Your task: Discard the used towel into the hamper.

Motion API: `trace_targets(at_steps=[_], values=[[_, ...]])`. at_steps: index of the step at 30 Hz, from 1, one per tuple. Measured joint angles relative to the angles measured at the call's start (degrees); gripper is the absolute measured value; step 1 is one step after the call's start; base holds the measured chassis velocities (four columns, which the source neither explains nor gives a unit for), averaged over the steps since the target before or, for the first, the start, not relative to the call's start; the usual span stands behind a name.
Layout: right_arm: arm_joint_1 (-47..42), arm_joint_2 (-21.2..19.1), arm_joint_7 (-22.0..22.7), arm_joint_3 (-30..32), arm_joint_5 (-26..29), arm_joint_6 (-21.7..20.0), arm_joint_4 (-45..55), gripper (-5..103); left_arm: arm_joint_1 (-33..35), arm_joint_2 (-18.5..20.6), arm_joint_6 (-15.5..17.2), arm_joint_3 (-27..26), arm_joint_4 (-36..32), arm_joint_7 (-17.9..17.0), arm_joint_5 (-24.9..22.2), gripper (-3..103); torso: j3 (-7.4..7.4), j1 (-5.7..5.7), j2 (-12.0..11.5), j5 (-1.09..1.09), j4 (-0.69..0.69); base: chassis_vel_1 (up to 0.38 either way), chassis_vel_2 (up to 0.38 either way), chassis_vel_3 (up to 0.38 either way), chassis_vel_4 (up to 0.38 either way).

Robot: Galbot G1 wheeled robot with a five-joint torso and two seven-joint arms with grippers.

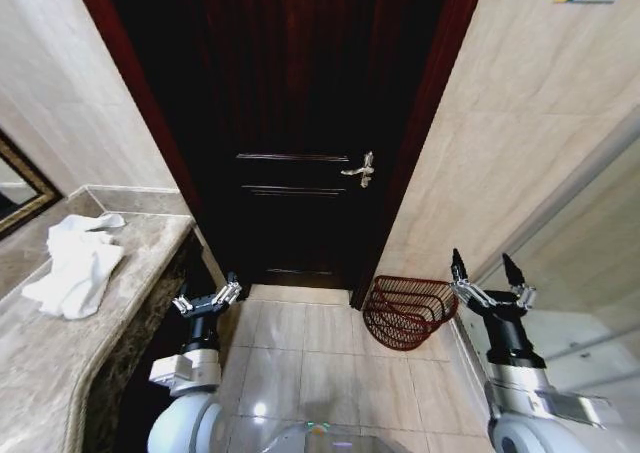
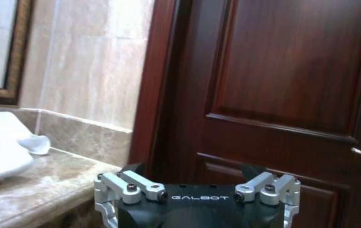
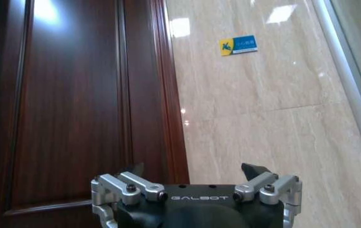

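Shiny tan floor tiles [image 1: 300, 363] run from the robot to a dark wood door [image 1: 300, 123] at 12 o'clock. Nearest, at 7 o'clock, the left claw [image 1: 207, 300] hangs low beside the counter [image 1: 60, 363], its fingers spread wide and holding nothing. At 5 o'clock the right claw [image 1: 490, 281] is raised up, also open and holding nothing. Just past it, at about 4 o'clock, the hamper [image 1: 408, 311] sits on the floor next to the door frame, standing upright by the wall. At 9 o'clock, the white towel [image 1: 75, 263] lies in a crumpled heap on the marble counter, well apart from the hamper. Farther back, a metal handle [image 1: 361, 170] sticks out from the door.
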Motion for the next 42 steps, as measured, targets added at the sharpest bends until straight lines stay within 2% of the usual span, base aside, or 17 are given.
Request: trace_targets(at_steps=[21,26,30,31,34,37,40,42], values=[[-0.4,-0.3,2.3,0.6,0.5,-1.7,0.6,100,0.4,-0.5,0.9,-1.1,-1.9,-1.1,-0.1,99,0.01,0.05,0.0,-0.01,0.01,0.051,0.038,0.047,0.051],[0.5,-0.8,4.6,0.2,0.3,-2.3,1.2,100,0.3,-0.5,1.0,-1.1,-2.1,-1.4,-0.4,99,0.01,0.04,0.0,-0.01,0.01,0.114,0.11,0.092,0.103],[1.2,-1.6,7.2,-0.3,-2.2,-2.5,1.8,100,0.3,-0.4,1.0,-1.2,-2.1,-1.4,-0.6,99,0.01,0.05,0.0,-0.02,0.02,0.107,0.107,0.119,0.094],[1.4,-1.9,8.6,-0.6,-3.4,-2.8,2.0,100,0.3,-0.5,1.0,-1.2,-2.1,-1.4,-0.6,99,0.01,0.05,0.0,-0.01,0.01,0.112,0.11,0.128,0.113],[3.3,-3.5,16.9,-4.4,-8.8,-2.3,1.9,100,0.3,-0.5,1.0,-1.1,-2.1,-1.5,-0.6,99,0.02,0.05,0.0,0.0,0.01,0.092,0.098,0.125,0.096],[4.1,-4.1,19.0,-5.5,-10.1,-1.4,1.6,100,0.1,-0.5,1.3,-1.2,-2.0,-1.7,-0.6,99,0.02,0.05,0.0,0.0,0.02,0.104,0.101,0.123,0.106],[4.4,-4.1,18.5,-5.3,-9.8,-1.4,1.6,100,-0.1,-0.4,1.7,-1.5,-1.9,-2.2,-0.6,99,0.02,0.05,0.0,-0.01,0.02,0.118,0.104,0.097,0.11],[4.9,-4.1,16.6,-4.5,-8.0,-1.2,1.6,100,-0.6,0.3,2.1,-2.3,-1.6,-2.9,-0.9,99,0.01,0.05,0.0,-0.02,0.02,0.097,0.059,0.06,0.049]])
